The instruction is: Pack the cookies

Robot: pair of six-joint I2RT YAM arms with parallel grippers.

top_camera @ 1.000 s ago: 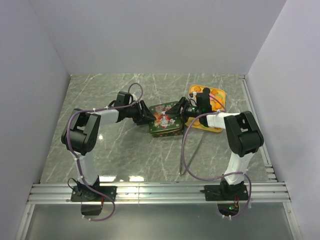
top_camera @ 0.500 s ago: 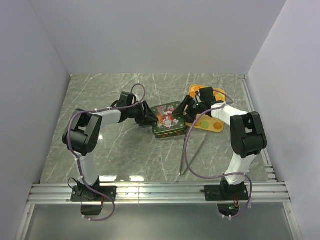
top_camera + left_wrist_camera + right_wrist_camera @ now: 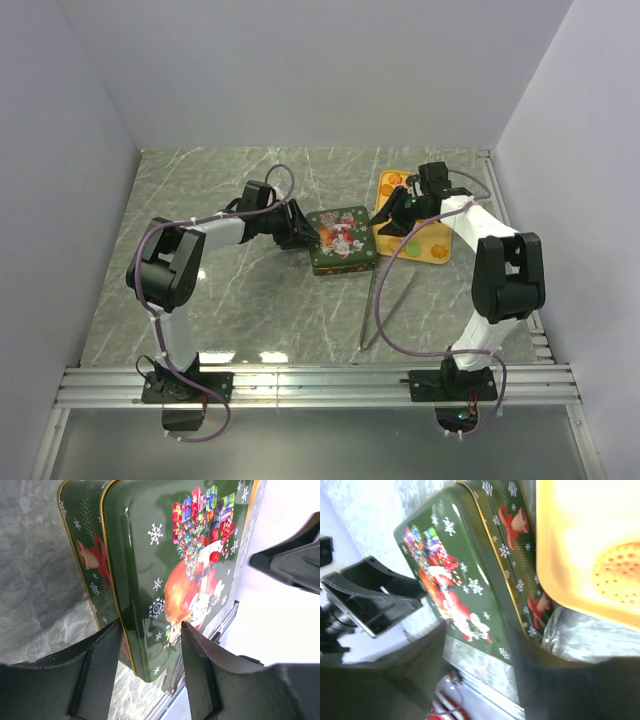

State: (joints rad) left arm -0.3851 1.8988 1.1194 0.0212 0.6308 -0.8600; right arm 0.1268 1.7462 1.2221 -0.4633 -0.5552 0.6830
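The cookies point(image 3: 413, 243) are lying flat on a yellow tray point(image 3: 438, 225) at the right of the table point(image 3: 220, 290), faces up. They are round discs, so they are not showing any long axis or heading of their own. In the top view a green one is sitting near the tray's near edge, with an orange one point(image 3: 441, 247) just beside it to the right and another orange one point(image 3: 394, 181) at the far left corner. The right arm is crossing over the middle of the tray and hiding what lies there. The tray itself seems to be running lengthwise from the near side to the far side.

A green tin point(image 3: 343, 240) with its Christmas-picture lid on is standing just left of the tray, turned slightly askew to the table's edges.

The left gripper point(image 3: 302, 233) is reaching in low from the left, at the tin's left side. In its wrist view the fingers point(image 3: 97, 672) are standing well apart with the tin's lid edge showing between them. Whether they are touching the tin I cannot tell.

The right gripper point(image 3: 387, 220) is hanging over the tray's left rim, pointing toward the tin. Its fingers point(image 3: 395, 680) are blurred in the wrist view but are standing apart, gripping nothing. One dotted orange cookie is showing on the tray there.
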